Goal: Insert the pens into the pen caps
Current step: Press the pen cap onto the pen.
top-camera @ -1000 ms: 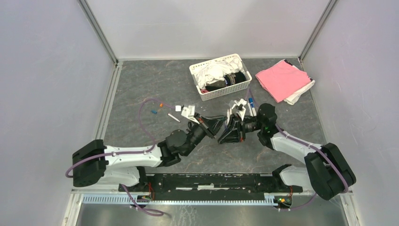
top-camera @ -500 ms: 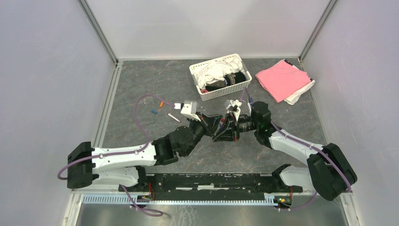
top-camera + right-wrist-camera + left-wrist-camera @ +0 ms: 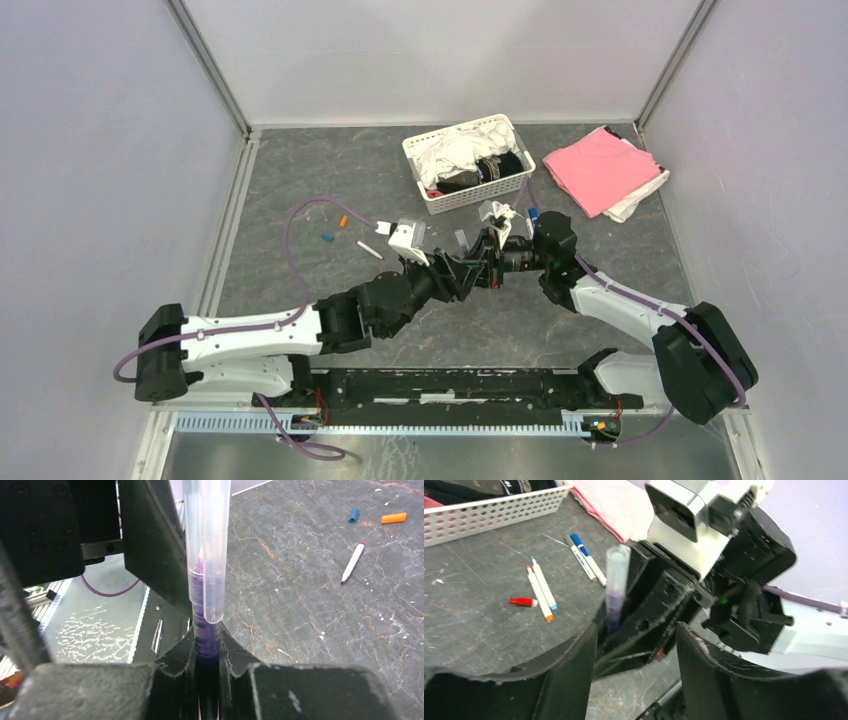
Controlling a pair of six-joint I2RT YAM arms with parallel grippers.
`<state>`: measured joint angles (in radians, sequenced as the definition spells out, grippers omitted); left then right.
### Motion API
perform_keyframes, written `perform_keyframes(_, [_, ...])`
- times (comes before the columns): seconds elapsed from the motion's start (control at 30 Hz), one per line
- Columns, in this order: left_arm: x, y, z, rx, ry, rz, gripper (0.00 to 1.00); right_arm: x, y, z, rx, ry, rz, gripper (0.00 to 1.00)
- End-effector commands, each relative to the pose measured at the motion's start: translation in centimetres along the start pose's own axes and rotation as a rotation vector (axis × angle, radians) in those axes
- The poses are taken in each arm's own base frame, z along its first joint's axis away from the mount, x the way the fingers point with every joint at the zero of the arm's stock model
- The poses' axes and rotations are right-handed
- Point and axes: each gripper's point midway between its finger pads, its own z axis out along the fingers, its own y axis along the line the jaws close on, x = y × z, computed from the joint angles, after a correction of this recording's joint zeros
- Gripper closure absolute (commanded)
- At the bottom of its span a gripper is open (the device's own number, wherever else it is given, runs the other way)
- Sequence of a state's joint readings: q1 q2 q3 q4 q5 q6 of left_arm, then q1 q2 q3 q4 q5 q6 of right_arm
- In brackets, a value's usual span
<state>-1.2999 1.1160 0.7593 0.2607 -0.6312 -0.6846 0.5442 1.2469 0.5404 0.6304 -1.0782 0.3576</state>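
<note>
One pen in hand: purple pen (image 3: 206, 630) stands upright between the two wrists above the table (image 3: 300, 170), its upper half inside a clear cap (image 3: 206, 540)
Cap seating: clear cap overlaps the purple barrel well past the tip; whether it is pressed fully home cannot be told
Right gripper (image 3: 206, 655): fingers pressed together on the lower barrel of the purple pen
Left gripper (image 3: 635, 630): fingers spread wide to either side of the clear cap, gripping nothing
Uncapped pens: orange-tipped pen (image 3: 538, 594) and blue-tipped pen (image 3: 544, 582) lie side by side, touching; red-tipped pen (image 3: 352, 562) lies apart on the left side
Loose caps: red cap (image 3: 523, 601) just beside the orange-tipped pen; blue cap (image 3: 354, 514) and orange cap (image 3: 393, 518) near the red-tipped pen
Other pens: blue-ended pen (image 3: 586, 560) and grey pen (image 3: 573, 547) lie together near the basket (image 3: 484, 515); they look capped, though this is uncertain
Progress estimate: one pen capped or nearly so, two possibly done, three pens and three caps left to be joined
Next requirement: set down the purple pen, then pair each loose cap with the pen of its colour
</note>
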Motion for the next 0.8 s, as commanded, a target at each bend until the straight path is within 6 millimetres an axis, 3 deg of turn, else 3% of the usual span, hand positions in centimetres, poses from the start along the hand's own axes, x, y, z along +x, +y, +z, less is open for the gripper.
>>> perform_keyframes(0.0, [0.0, -1.1, -1.7, 0.060, 0.049, 0.016, 0.31, -2.9, -0.1, 0.6, -0.002, -0.057, -0.105, 1.00])
perform_keyframes(0.27, [-3.7, -1.3, -5.8, 0.185, -0.010, 0.067, 0.10, -2.9, 2.3, 0.5, -0.141, -0.052, -0.123, 1.00])
perform_keyframes(0.37, [-4.9, -1.4, -6.6, 0.232, -0.061, 0.083, 0.01, -3.6, 3.9, 0.2, -0.196, -0.077, -0.120, 1.00])
perform_keyframes(0.43, [-5.5, -1.8, -6.8, 0.280, -0.102, 0.088, 0.00, -3.8, 4.4, 0.1, -0.218, -0.076, -0.118, 1.00])
perform_keyframes(0.77, [-7.4, -3.2, -3.1, 0.477, -0.113, 0.077, 0.01, -3.3, 5.8, 0.6, -0.302, -0.038, -0.109, 1.00])
